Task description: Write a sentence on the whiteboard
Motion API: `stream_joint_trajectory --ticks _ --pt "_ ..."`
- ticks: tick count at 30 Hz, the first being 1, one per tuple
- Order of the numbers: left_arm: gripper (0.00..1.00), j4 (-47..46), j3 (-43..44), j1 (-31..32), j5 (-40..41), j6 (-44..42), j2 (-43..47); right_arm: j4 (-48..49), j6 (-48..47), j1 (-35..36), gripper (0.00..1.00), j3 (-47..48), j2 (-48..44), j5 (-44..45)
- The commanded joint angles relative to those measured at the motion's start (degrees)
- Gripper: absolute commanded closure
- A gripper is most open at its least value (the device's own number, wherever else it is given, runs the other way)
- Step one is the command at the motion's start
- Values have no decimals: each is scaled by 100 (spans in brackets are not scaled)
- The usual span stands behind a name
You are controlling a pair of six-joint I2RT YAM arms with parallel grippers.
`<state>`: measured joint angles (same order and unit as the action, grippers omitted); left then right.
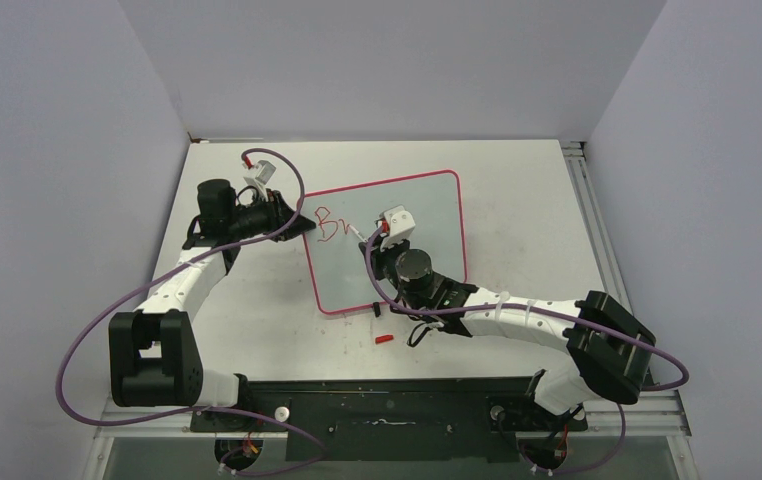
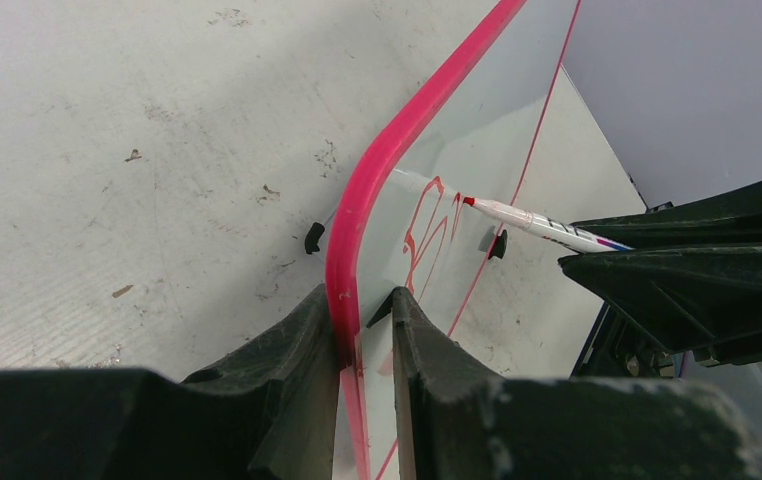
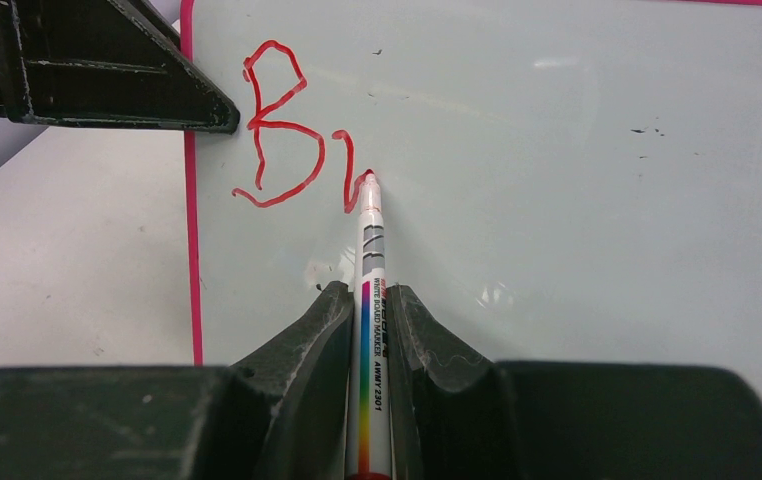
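here, left gripper point(image 2: 362, 312) pinching whiteboard point(image 2: 477, 130) frame, right gripper point(image 3: 367, 302) clamping marker point(image 3: 371, 240), tip at sentence point(image 3: 279, 130) start "br", red cap point(image 1: 385, 340) visible only overhead

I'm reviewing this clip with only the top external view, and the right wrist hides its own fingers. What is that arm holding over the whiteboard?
Observer: The right gripper is shut on a white marker, whose red tip is on the whiteboard.
Operator: How much of the lettering is done? From above it is tiny.
Observer: In the right wrist view the sentence is a complete capital B, and the tip sits at the end of a partial second letter.
Operator: And the left arm, at the board's edge?
Observer: The left gripper is clamped on the pink frame, one finger on each side of it.
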<state>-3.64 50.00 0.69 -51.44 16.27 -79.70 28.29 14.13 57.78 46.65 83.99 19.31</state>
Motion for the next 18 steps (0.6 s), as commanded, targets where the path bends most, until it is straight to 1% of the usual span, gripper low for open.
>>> stream_joint_trajectory --ticks 1,12,18 --pt "84 -64 168 81 -23 -142 148 222 34 -52 95 -39 -205 233" --pt "84 -65 168 81 -28 -142 152 189 126 -39 95 -152 -277 284" --pt "84 -65 167 81 -25 -142 165 241 19 17 95 -121 -422 67"
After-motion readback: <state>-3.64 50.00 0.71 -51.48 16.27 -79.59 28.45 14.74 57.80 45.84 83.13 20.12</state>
